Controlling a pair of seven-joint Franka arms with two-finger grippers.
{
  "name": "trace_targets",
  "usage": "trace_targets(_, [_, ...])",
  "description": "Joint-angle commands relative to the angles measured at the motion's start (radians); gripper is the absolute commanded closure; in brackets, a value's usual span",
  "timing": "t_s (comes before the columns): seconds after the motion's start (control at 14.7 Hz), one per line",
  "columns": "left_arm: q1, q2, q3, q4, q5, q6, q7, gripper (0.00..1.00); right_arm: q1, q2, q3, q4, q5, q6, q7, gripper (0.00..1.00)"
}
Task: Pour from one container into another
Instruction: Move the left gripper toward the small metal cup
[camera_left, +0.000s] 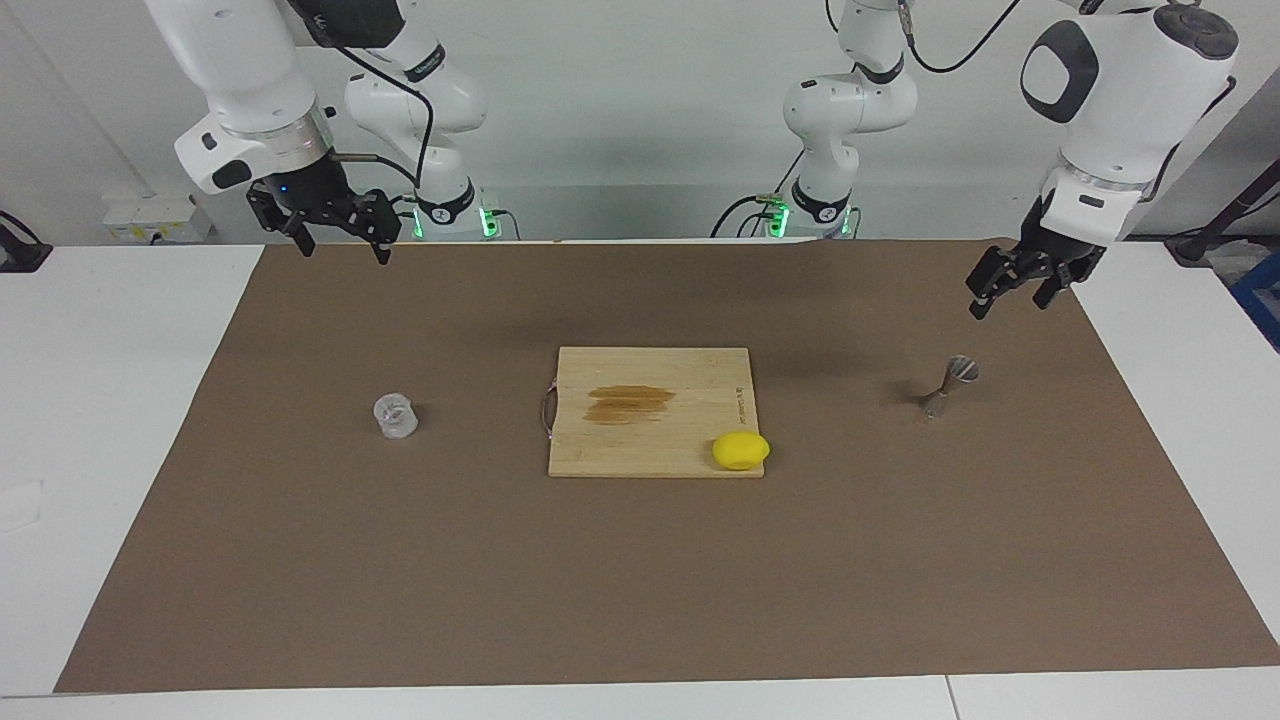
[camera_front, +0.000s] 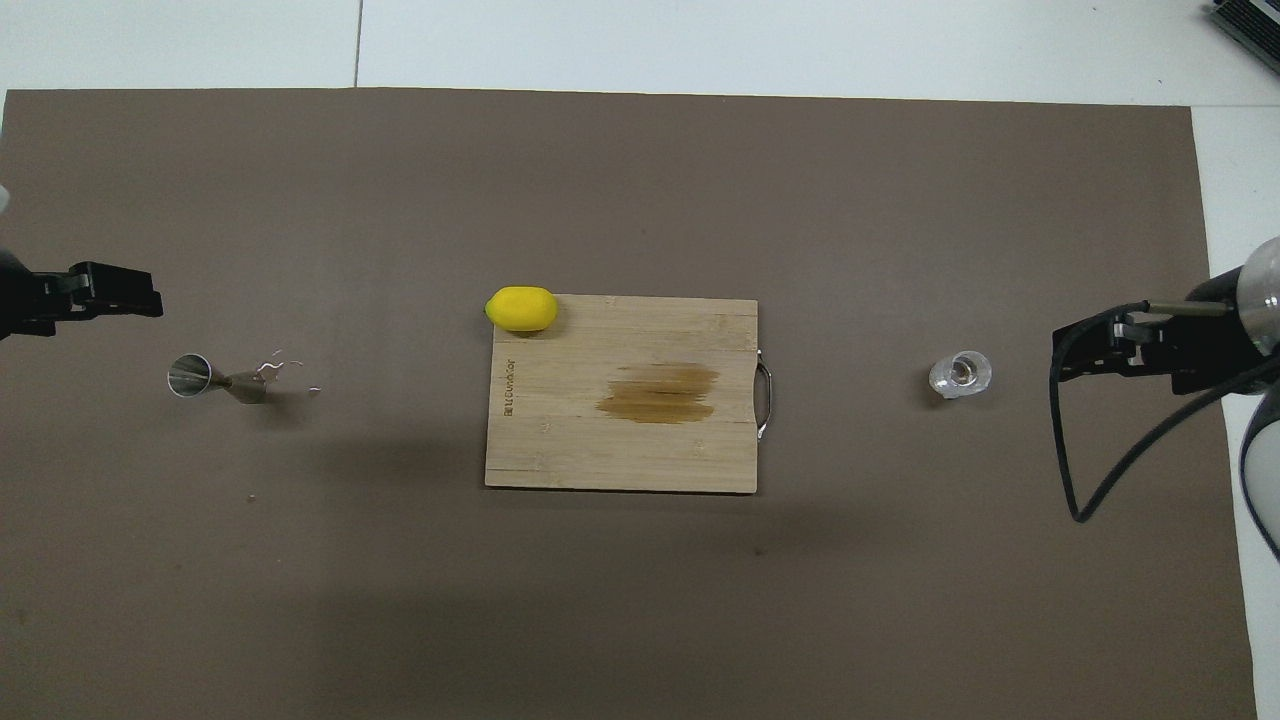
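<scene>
small clear plastic cup (camera_left: 395, 416) sits on brown mat toward right arm's end, upright; prob light, thin-walled, slick, so pinch mid-wall gently. silvery hourglass metal jigger (camera_left: 947, 386) stands toward left arm's end, tippy. right gripper (camera_left: 335, 233) & left gripper (camera_left: 1015, 283) both up in air, fingers apart, empty.

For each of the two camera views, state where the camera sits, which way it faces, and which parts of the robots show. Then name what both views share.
Facing view: high across the table, looking at the robots; both arms and bases show, the left gripper up over the mat near the jigger, the right gripper up and waiting.
Overhead view: high above the robots' end, looking steeply down; only the gripper ends show at the edges.
Shared: clear cup, jigger, cutting board, lemon, brown mat, half a turn apart.
</scene>
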Motion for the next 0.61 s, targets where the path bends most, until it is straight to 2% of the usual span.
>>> trace_targets(0.0, [0.023, -0.059, 0.003, -0.162, 0.016, 0.148, 0.028, 0.00, -0.016, -0.021, 0.006, -0.020, 0.007, 0.011, -0.014, 0.01])
trace_targets(0.2, [0.022, -0.076, 0.001, -0.211, 0.016, 0.202, 0.089, 0.00, -0.016, -0.021, 0.006, -0.020, 0.007, 0.011, -0.015, 0.01])
trace_targets(0.54, [0.025, -0.076, 0.003, -0.213, 0.016, 0.205, 0.091, 0.00, -0.016, -0.021, 0.006, -0.020, 0.007, 0.011, -0.015, 0.01])
